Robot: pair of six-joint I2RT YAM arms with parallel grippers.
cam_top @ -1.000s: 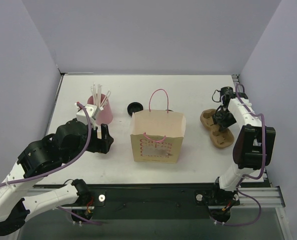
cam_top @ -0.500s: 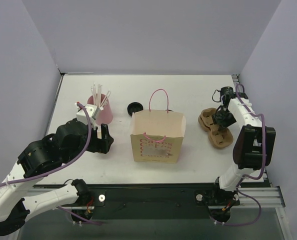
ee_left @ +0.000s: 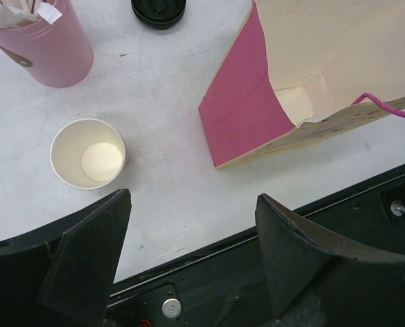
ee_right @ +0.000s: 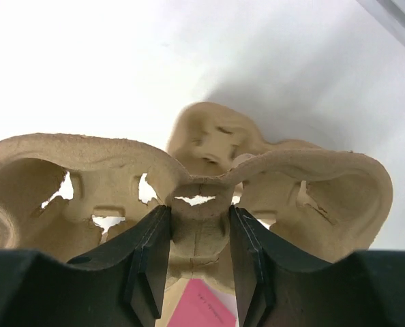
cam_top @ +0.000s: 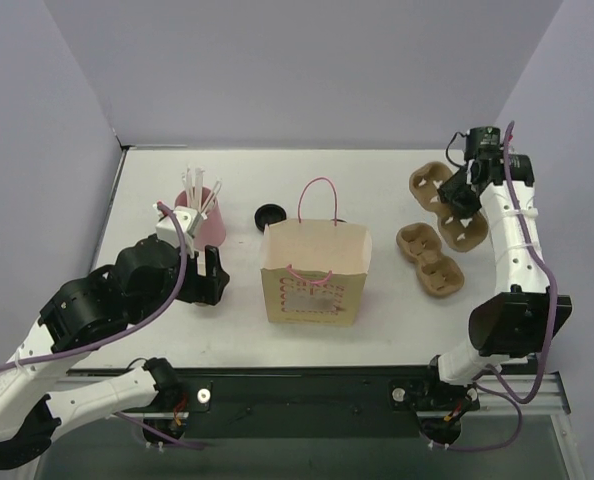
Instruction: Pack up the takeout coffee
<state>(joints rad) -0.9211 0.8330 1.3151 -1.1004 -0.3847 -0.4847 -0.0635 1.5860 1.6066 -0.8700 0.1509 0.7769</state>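
No brown cup with a black lid on it shows in any view. A loose black lid [cam_top: 269, 213] lies on the table behind the paper bag [cam_top: 314, 270]; it also shows in the left wrist view [ee_left: 159, 10]. A lidless brown paper cup [ee_left: 88, 153], white inside, stands just ahead of my left gripper [ee_left: 192, 225], which is open and empty. In the top view the left gripper [cam_top: 209, 275] sits left of the bag. My right gripper [cam_top: 464, 190] is shut on the middle rib of a pulp cup carrier [ee_right: 196, 225] and holds it [cam_top: 447, 205] in the air.
A second pulp carrier [cam_top: 429, 260] lies on the table under the raised one. A pink cup of white straws [cam_top: 202, 215] stands at the back left, also in the left wrist view [ee_left: 42, 37]. The bag [ee_left: 311, 75] is open at the top with pink handles.
My right gripper has lifted one carrier up and toward the back, off the carrier that stays on the table. The left arm has barely moved.
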